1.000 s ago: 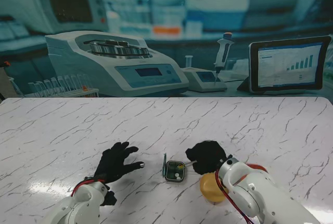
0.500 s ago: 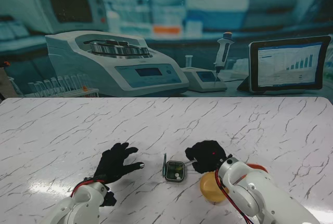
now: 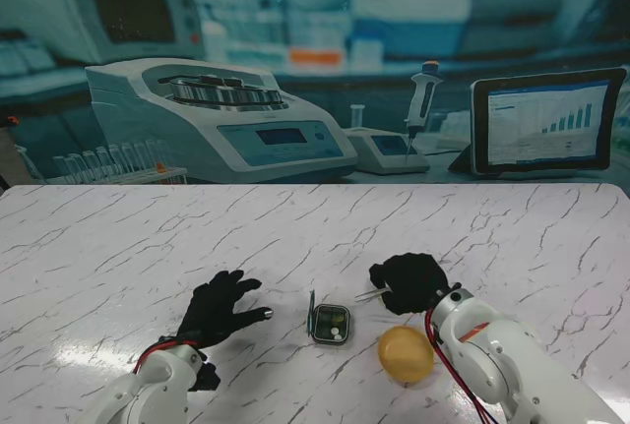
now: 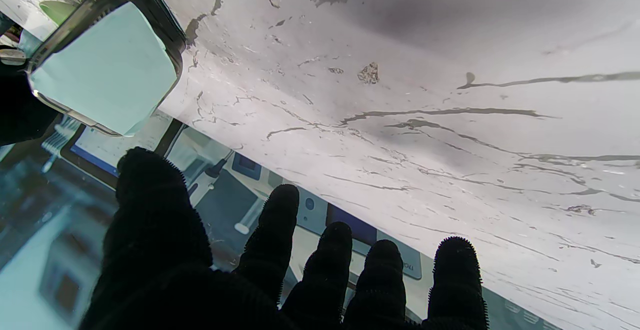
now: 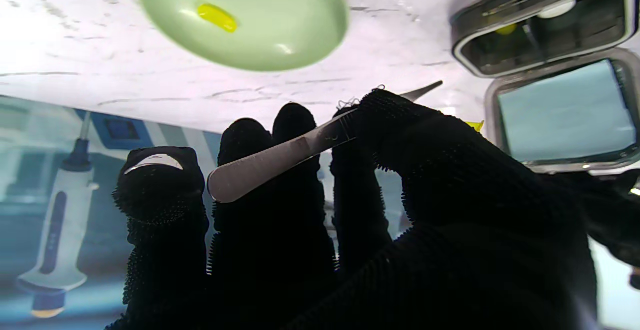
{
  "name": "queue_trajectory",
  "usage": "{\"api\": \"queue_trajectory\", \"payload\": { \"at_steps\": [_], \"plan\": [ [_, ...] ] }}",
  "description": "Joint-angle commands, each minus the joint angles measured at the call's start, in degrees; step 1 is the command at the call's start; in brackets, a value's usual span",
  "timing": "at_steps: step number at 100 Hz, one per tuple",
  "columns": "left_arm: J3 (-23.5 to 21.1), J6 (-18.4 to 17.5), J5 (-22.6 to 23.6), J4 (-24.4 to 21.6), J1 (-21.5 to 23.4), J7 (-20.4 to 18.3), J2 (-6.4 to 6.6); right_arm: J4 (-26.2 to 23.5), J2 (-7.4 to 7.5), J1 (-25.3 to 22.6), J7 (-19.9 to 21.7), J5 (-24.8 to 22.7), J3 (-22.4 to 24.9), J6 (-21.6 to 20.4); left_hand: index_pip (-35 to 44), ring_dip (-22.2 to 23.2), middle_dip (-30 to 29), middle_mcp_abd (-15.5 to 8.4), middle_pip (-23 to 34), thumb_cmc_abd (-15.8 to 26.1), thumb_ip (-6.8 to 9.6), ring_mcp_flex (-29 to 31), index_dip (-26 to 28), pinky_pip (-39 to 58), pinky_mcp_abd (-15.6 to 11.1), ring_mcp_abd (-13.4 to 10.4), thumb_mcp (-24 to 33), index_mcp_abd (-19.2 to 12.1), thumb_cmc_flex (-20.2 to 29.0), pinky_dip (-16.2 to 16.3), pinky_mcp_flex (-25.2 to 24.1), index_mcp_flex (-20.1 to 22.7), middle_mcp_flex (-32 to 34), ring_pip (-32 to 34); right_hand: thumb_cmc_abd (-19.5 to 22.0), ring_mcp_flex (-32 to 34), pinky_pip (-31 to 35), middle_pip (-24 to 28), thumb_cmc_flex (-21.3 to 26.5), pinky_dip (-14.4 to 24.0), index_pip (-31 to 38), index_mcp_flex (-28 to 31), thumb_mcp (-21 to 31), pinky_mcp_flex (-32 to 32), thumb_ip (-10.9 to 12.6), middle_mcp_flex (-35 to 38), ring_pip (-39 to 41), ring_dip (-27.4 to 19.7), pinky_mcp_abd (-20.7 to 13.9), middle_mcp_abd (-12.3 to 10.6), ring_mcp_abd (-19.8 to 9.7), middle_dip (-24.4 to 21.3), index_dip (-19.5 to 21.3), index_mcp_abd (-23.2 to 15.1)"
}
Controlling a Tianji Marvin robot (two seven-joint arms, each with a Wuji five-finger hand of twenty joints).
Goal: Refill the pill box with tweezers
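Note:
A small dark pill box (image 3: 332,324) lies open on the marble table, its lid (image 3: 311,314) standing up on its left side; small pills show inside (image 5: 542,24). My right hand (image 3: 411,281) in a black glove sits to the right of the box, shut on metal tweezers (image 3: 371,294) whose tips point left toward the box (image 5: 295,152). A yellow-green dish (image 3: 405,353) lies near me, right of the box, with one yellow pill (image 5: 216,17) in it. My left hand (image 3: 219,308) rests left of the box, fingers spread (image 4: 280,250), holding nothing.
Lab equipment is pictured on the backdrop behind the table: a centrifuge (image 3: 212,119), a pipette on a stand (image 3: 421,99) and a tablet (image 3: 547,121). The marble top (image 3: 315,237) stretches wide between the backdrop and my hands.
My right hand has drawn back to the right and a little farther from me with the tweezers, uncovering the yellow-green dish. The left hand and the pill box have not moved.

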Motion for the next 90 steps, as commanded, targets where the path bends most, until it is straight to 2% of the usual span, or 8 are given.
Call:
{"api": "queue_trajectory", "payload": {
  "at_steps": [1, 38, 72, 90],
  "plan": [
    [0.2, -1.1, -0.1, -0.2, 0.1, -0.7, -0.25, -0.3, -0.03, -0.8, -0.4, -0.2, 1.0, 0.3, -0.2, 0.3, -0.2, -0.2, -0.3, 2.0, 1.86, -1.4, -0.8, -0.1, 0.3, -0.7, 0.6, -0.9, -0.2, 0.3, -0.5, 0.0, -0.3, -0.5, 1.7, 1.4, 1.1, 2.0, 1.6, -0.3, 4.7, 1.6, 4.4, 1.4, 3.0, 0.6, 1.5, 0.5, -30.6, 1.5, -2.2, 0.9, 2.9, -6.6],
    [0.6, -0.8, 0.3, -0.5, -0.5, -1.4, -0.10, 1.4, -0.13, -1.9, -0.1, -0.8, 7.3, 1.8, -0.3, 0.3, -0.2, -0.3, -0.3, 2.0, 1.84, -1.3, -0.8, -0.1, 0.4, -0.8, 0.6, -1.1, -0.2, 0.4, -0.5, -0.1, -0.4, -0.4, 2.0, 0.6, 1.0, 1.7, 1.6, -0.3, 4.1, 1.2, 3.8, 0.9, 2.6, 0.0, 1.4, 0.5, -30.5, 1.3, -2.2, 0.9, 3.1, -6.8],
    [1.0, 0.1, 0.1, -0.7, -1.0, -2.3, -0.01, 5.6, -0.06, 0.5, -0.7, -0.7, 6.6, 4.2, -0.4, 0.3, -0.3, -0.2, -0.4, 2.1, 1.86, -1.5, -0.8, -0.1, 0.4, -0.8, 0.6, -1.3, -0.3, 0.4, -0.5, -0.5, -0.6, -0.5, 2.5, -0.3, 0.4, 1.0, 2.3, -0.3, 3.2, 0.3, 2.4, -0.1, 0.7, -0.7, 0.7, 0.4, -30.1, 1.3, -1.9, 0.4, 1.9, -6.2],
    [1.1, 0.4, -0.3, -0.6, -1.2, -2.7, 0.03, 6.7, 0.07, 1.9, 0.4, -0.9, 5.4, 5.2, -0.6, 0.3, -0.3, -0.2, -0.5, 2.1, 1.86, -1.6, -0.9, -0.3, 0.4, -0.8, 0.6, -1.4, -0.5, 0.3, -0.6, -0.8, -0.8, -0.6, 2.6, -0.6, 0.2, 0.7, 2.5, -0.3, 3.1, -0.1, 1.9, -0.6, 0.1, -1.0, 0.4, 0.4, -29.9, 1.3, -1.7, 0.3, 1.4, -6.0]
  ]
}}
